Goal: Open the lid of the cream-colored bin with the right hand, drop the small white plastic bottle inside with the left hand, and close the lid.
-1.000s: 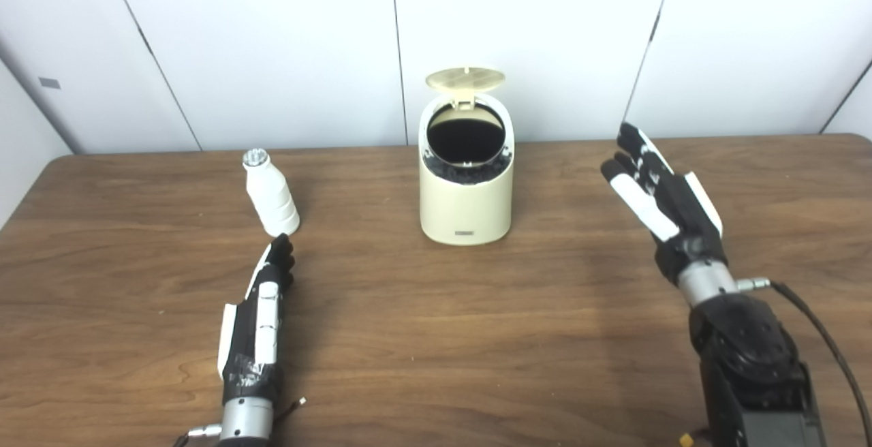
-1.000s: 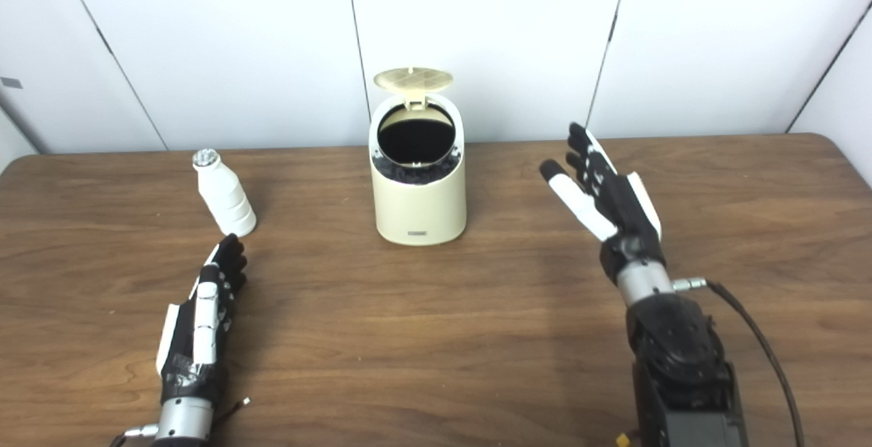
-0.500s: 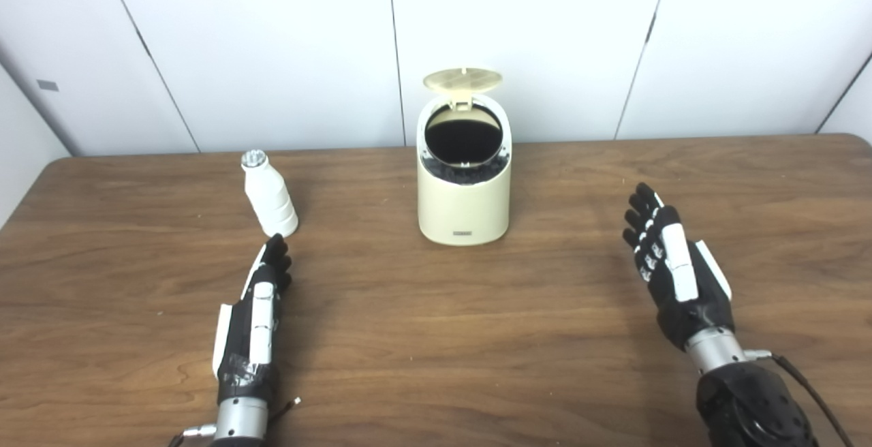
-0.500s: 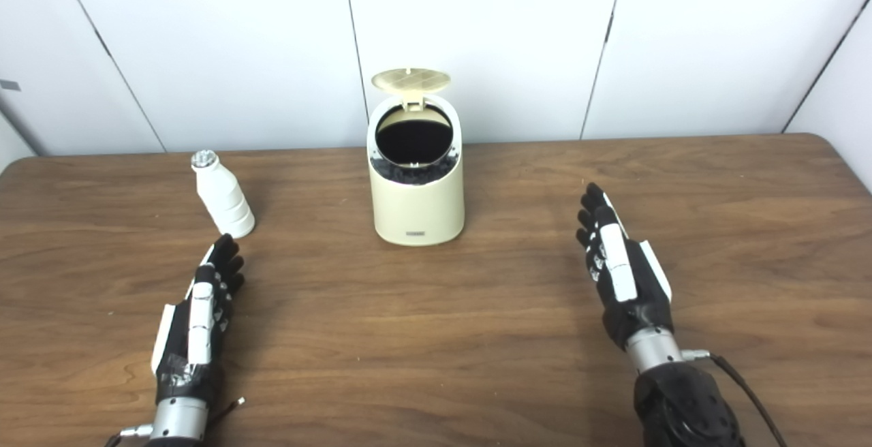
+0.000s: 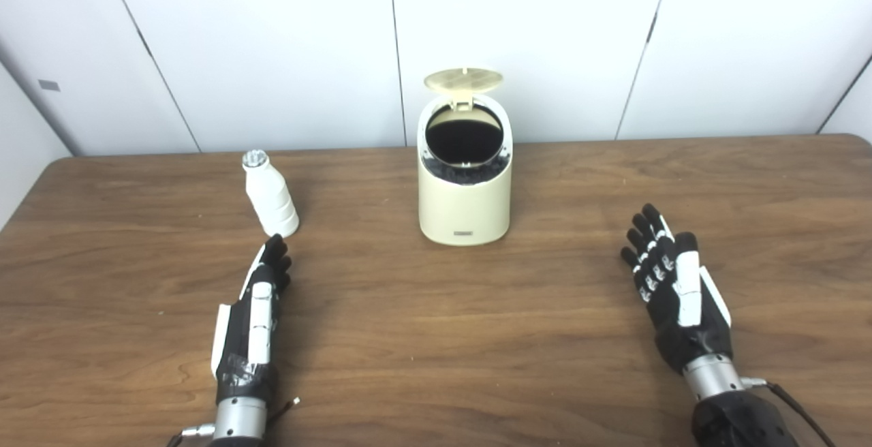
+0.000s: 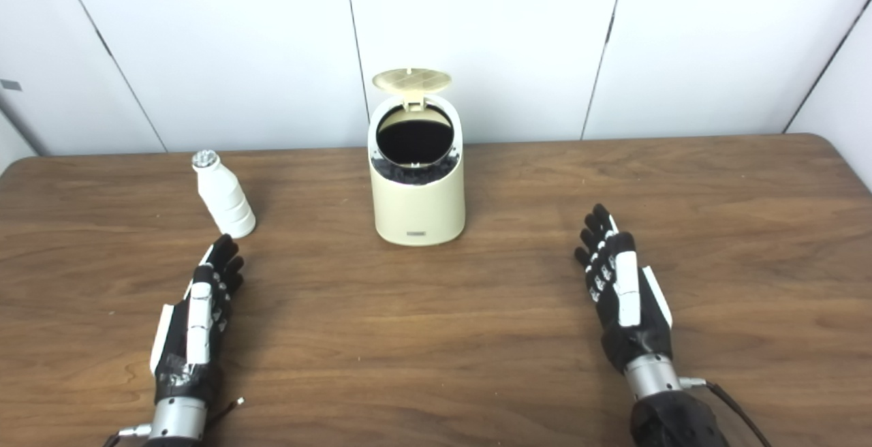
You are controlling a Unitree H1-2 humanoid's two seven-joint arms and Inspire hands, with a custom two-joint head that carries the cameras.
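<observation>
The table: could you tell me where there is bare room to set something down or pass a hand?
The wood between the left hand and right hand, in front of the bin, is bare. So is the table right of the bin. It is tightest between the left hand's fingertips and the bottle.

The bin's small front label is illegible.

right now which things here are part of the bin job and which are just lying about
Part of the job:
- cream bin, lid already up
- white bottle, standing left of the bin
- left hand, open, just short of the bottle
- right hand, open, empty

Just there:
- wooden table
- white wall panels
</observation>
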